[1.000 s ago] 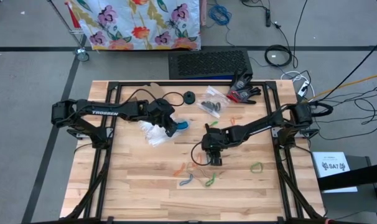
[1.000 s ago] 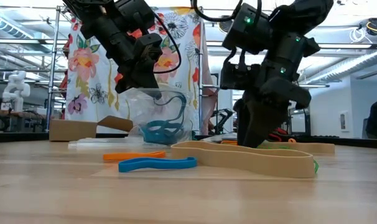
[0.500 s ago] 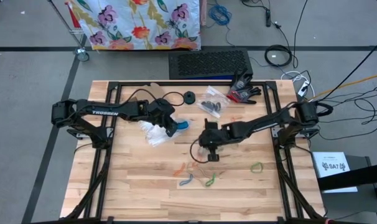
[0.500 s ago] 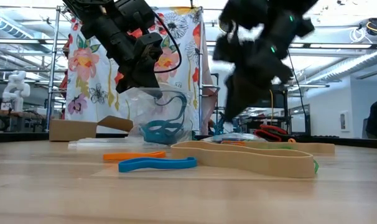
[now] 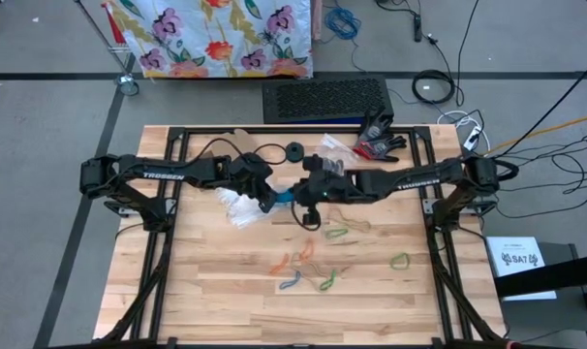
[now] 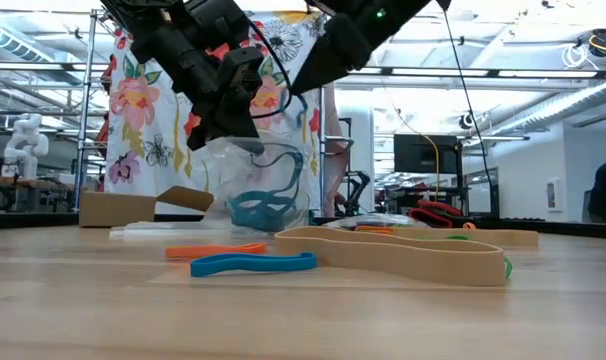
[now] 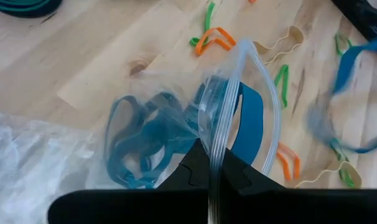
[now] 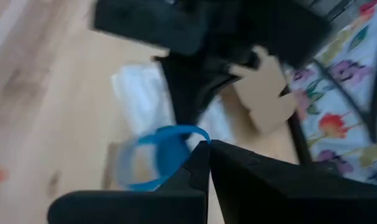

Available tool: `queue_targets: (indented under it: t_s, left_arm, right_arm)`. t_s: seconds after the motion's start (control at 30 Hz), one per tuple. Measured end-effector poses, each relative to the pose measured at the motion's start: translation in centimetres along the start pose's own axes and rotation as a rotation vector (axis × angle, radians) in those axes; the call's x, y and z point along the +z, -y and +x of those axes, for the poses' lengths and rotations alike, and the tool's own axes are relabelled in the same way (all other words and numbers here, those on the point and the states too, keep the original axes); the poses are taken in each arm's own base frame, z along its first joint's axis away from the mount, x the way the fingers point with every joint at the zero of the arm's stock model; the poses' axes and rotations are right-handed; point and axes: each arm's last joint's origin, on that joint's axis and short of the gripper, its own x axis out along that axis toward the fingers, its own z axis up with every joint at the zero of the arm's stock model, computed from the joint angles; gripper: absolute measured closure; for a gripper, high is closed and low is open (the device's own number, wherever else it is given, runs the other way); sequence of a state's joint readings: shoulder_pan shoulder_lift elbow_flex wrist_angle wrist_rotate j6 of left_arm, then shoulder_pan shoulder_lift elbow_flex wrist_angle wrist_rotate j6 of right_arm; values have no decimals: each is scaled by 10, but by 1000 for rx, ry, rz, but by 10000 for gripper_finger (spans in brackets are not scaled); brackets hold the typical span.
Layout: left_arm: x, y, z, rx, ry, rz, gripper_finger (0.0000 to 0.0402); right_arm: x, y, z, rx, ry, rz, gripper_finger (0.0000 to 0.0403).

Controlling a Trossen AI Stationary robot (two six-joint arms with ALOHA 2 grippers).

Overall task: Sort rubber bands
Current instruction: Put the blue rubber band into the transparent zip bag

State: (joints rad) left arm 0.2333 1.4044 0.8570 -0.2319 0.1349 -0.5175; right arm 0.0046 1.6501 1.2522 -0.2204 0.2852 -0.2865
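The left claw (image 7: 210, 163) is clenched on the rim of a clear bag (image 7: 176, 118) of blue rubber bands (image 7: 145, 140), raised above mid-table. The right claw (image 8: 208, 148), clenched on one blue rubber band (image 8: 167, 134), hangs just beside the bag's mouth. More loose rubber bands (image 5: 308, 264) lie scattered on the table (image 5: 206, 301) nearer the front edge, with bare wood around them.

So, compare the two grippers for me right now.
The left gripper is shut on the clear bag's rim, holding it up; the right gripper is shut on one blue rubber band. The left gripper hangs directly over the bag; the right gripper hangs beside it. Both are closed and off the table.
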Motion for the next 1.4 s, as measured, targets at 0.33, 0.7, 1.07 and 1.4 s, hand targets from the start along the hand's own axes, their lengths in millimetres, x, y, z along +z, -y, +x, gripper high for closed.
queue_targets:
  t_s: [0.33,0.7,1.07,1.4]
  left_arm:
    - [4,3,0,-39,32,6,401]
    - [8,-7,-1,28,62,-16,401]
    - [8,-8,1,40,58,-19,401]
    - [7,-8,1,35,50,-19,401]
  right_arm:
    - [-13,14,33,-56,-17,-50,403]
    - [-22,-16,55,1,-56,-94,403]
    - [-17,-11,61,-50,13,-66,403]
    - [-51,6,86,19,-149,161,403]
